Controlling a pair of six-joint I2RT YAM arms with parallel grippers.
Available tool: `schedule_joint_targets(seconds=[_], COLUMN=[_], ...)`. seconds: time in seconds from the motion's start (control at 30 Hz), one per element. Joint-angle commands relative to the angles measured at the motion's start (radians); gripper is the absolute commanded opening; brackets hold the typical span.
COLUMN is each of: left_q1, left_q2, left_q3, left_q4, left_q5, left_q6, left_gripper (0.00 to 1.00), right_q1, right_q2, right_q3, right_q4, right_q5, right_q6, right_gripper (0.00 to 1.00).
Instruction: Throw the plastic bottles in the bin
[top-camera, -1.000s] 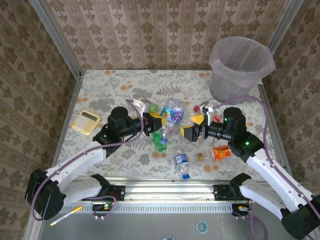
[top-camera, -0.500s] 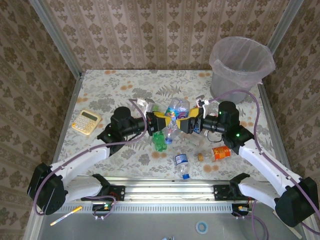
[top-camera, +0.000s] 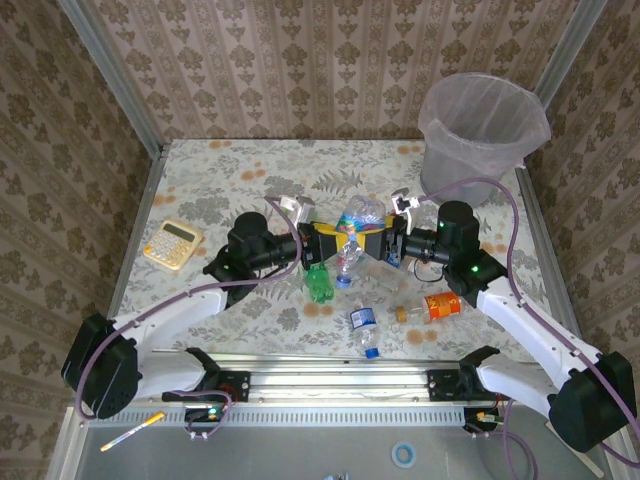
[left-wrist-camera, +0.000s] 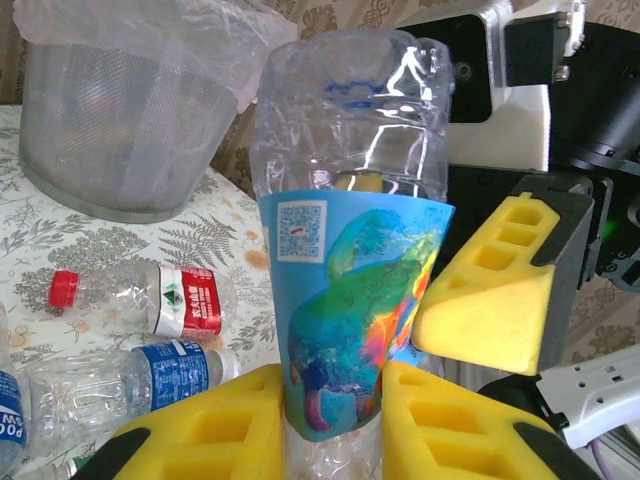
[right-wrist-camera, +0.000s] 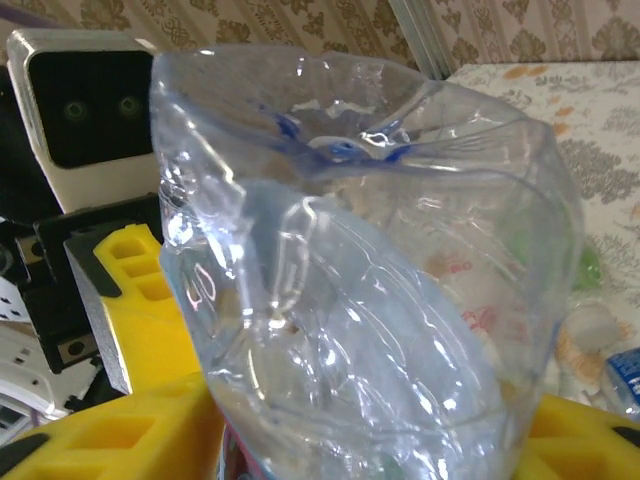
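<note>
left gripper + right gripper both clamped on one clear blue-labelled bottle, middle of table; bin at far-right corner.

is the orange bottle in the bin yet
No, the orange bottle lies on its side on the table, well apart from the bin.
</note>
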Motion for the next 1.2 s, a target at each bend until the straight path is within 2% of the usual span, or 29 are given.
schedule_joint_targets(seconds=[0.0, 0.1, 0.17, 0.2, 0.27, 0.33, 0.43, 0.47, 0.67, 0.8, 0.93, 1.17], left_q1=[-0.008, -0.007, -0.005, -0.005, 0.000, 0.007, 0.019, 0.022, 0.050, 0.078, 0.098, 0.122], left_q2=[0.016, 0.019, 0.021, 0.021, 0.018, 0.007, -0.017, -0.027, -0.101, -0.170, -0.224, -0.278], left_q3=[0.005, 0.004, 0.003, 0.002, 0.000, -0.004, -0.009, -0.009, -0.016, -0.030, -0.030, -0.051], left_q4=[0.054, 0.056, 0.053, 0.049, 0.042, 0.029, -0.013, -0.030, -0.126, -0.191, -0.277, -0.325], left_q5=[0.020, 0.019, 0.014, 0.011, 0.005, -0.008, -0.029, -0.037, -0.078, -0.114, -0.152, -0.188], left_q6=[-0.020, -0.023, -0.023, -0.023, -0.022, -0.020, -0.010, -0.005, 0.024, 0.041, 0.067, 0.073], left_gripper=[0.25, 0.27, 0.35, 0.38, 0.52, 0.71, 0.88, 0.90, 1.00, 1.00, 1.00, 1.00], right_q1=[0.004, 0.002, 0.002, 0.002, 0.002, 0.002, 0.002, 0.002, 0.002, 0.002, 0.004, 0.003], right_q2=[-0.018, -0.020, -0.024, -0.027, -0.035, -0.049, -0.078, -0.085, -0.137, -0.158, -0.125, -0.036], right_q3=[0.011, 0.017, 0.023, 0.025, 0.028, 0.032, 0.037, 0.039, 0.052, 0.096, 0.220, 0.398], right_q4=[0.005, -0.013, -0.027, -0.034, -0.050, -0.079, -0.124, -0.137, -0.185, -0.225, -0.347, -0.417], right_q5=[-0.038, -0.037, -0.035, -0.035, -0.025, 0.003, 0.062, 0.090, 0.240, 0.362, 0.463, 0.672], right_q6=[-0.004, -0.004, -0.004, -0.007, -0.011, -0.023, -0.051, -0.058, -0.114, -0.176, -0.279, -0.478], right_gripper=[0.47, 0.37, 0.29, 0.29, 0.28, 0.28, 0.28, 0.27, 0.25, 0.26, 0.30, 0.27])
